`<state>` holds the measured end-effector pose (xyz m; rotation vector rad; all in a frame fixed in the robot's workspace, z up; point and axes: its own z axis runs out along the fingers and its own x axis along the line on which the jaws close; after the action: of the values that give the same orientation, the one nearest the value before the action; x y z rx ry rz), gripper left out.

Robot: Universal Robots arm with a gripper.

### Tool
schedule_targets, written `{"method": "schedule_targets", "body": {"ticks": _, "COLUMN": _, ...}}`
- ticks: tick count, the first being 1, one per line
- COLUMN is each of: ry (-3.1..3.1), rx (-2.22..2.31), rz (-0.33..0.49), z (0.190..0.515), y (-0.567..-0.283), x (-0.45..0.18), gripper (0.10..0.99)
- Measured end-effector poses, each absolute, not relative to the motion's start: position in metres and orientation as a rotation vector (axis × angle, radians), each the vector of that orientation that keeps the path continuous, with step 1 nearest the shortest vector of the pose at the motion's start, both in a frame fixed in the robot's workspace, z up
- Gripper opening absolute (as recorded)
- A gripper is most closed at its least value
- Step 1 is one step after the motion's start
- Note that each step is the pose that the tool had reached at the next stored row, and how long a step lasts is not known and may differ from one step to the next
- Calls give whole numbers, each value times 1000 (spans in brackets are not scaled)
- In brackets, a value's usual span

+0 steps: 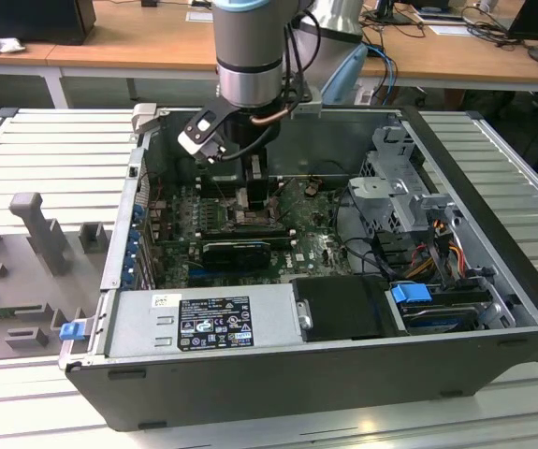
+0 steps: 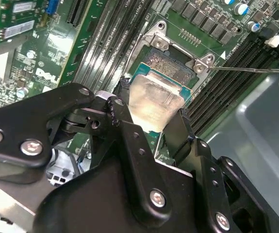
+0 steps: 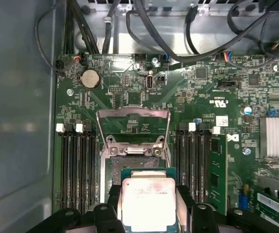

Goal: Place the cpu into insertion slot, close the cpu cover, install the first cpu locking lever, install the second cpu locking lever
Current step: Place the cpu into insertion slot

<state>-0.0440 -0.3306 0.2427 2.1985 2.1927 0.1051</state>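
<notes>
In the exterior view, the arm reaches straight down into an open computer case [image 1: 483,192] that lies on its side on a slatted metal worktop [image 1: 53,150]. The gripper [image 1: 250,201] hangs low over the green motherboard [image 1: 320,248], towards the exterior view's left of the board. A grey power supply [image 1: 203,318] fills the near edge of the case.

In the second wrist view, the gripper [image 2: 151,104] has its black fingers [image 2: 124,116] set wide on two opposite edges of the cpu [image 2: 156,97], whose dull silver face is turned up. The chip sits over the near part of the insertion slot [image 2: 166,60], leaving the far strip of the contact field bare. Whether the chip touches the socket cannot be told. A thin metal rod [image 2: 246,70] sticks out sideways from a screw bracket at the socket's corner.

In the first wrist view, the cpu [image 3: 146,204] is clamped between the fingers [image 3: 114,199] of the gripper [image 3: 147,194], partly covering the insertion slot [image 3: 129,164]. The cpu cover [image 3: 132,113] is swung open beyond the socket, and the green board shows through its window. Banks of black memory slots [image 3: 76,165] flank the socket on both sides.
</notes>
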Motion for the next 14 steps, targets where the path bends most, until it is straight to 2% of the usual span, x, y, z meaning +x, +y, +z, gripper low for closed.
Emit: {"method": "schedule_targets", "body": {"ticks": 14, "ry": 2181, "rx": 2210, "rz": 105, "z": 212, "y": -326, "x": -47, "gripper": 533}}
